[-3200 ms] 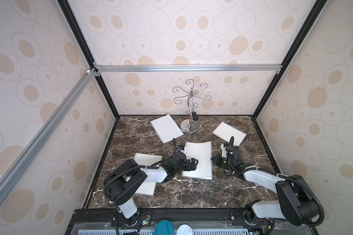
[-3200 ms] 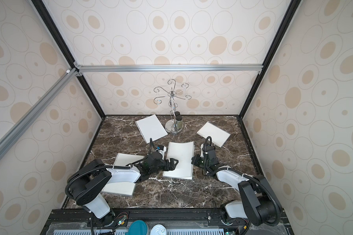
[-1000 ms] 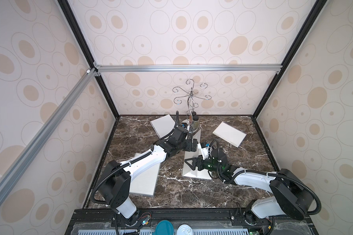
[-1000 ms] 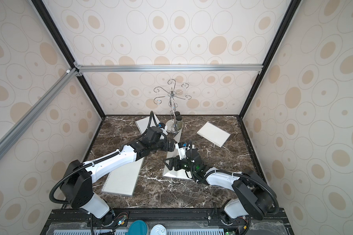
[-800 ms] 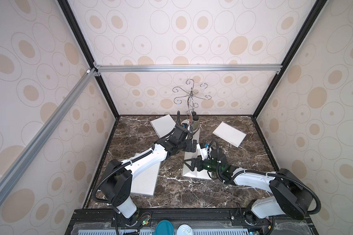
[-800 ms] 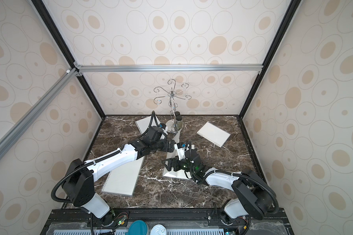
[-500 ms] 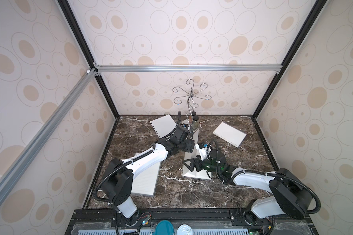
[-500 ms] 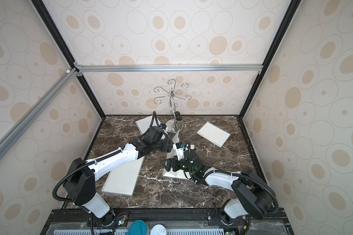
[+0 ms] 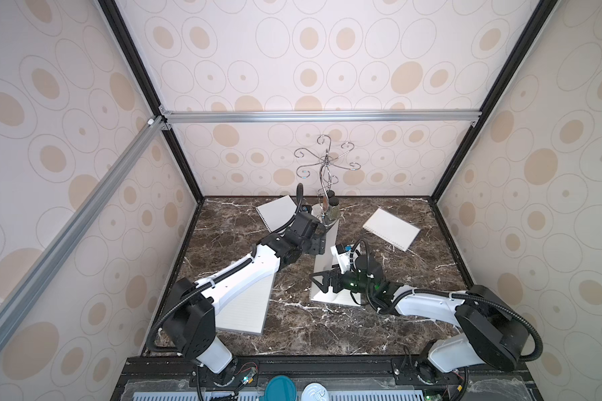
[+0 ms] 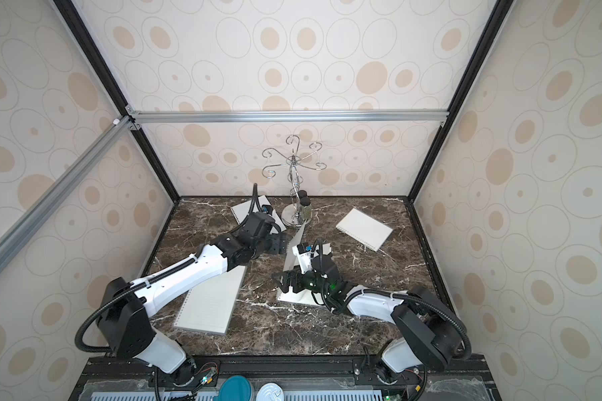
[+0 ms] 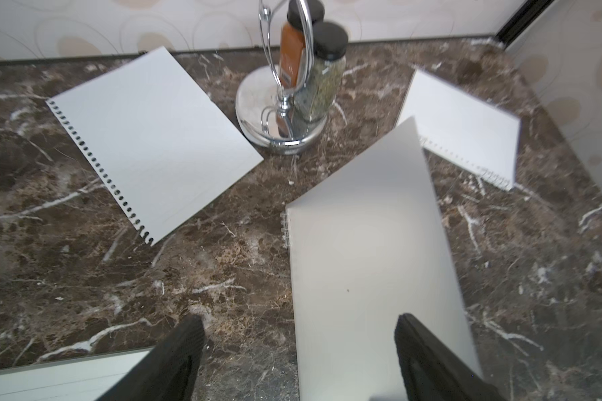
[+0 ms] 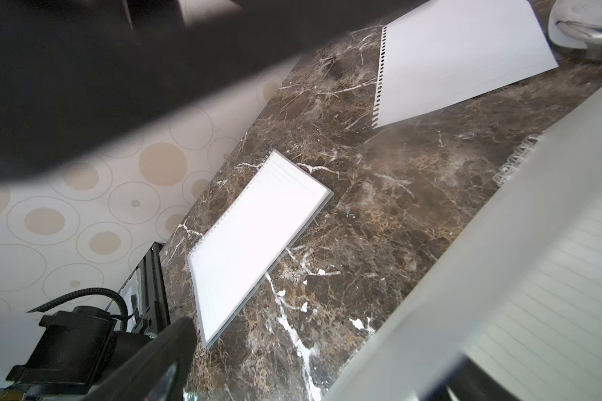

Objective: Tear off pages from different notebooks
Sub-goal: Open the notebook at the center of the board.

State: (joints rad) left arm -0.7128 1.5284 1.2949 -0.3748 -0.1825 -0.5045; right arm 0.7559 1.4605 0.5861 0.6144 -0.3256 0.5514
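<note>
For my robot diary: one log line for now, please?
left pincer: open, at lifted cover | right pincer: open, at middle notebook | loose page: flat, beside rack

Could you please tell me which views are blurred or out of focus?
Right wrist view: a dark out-of-focus mass blocks part of the frame, and the raised notebook cover near the lens is soft; left wrist view: the spice jars look slightly soft; both top views: sharp, evenly lit.

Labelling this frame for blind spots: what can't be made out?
- Lined white spiral notebook: far end hidden under the left arm, both top views.
- Translucent grey notebook cover: contact with the left end effector unclear, cut off at left wrist view's edge.
- Orange spice jar: label blurred, left wrist view.
</note>
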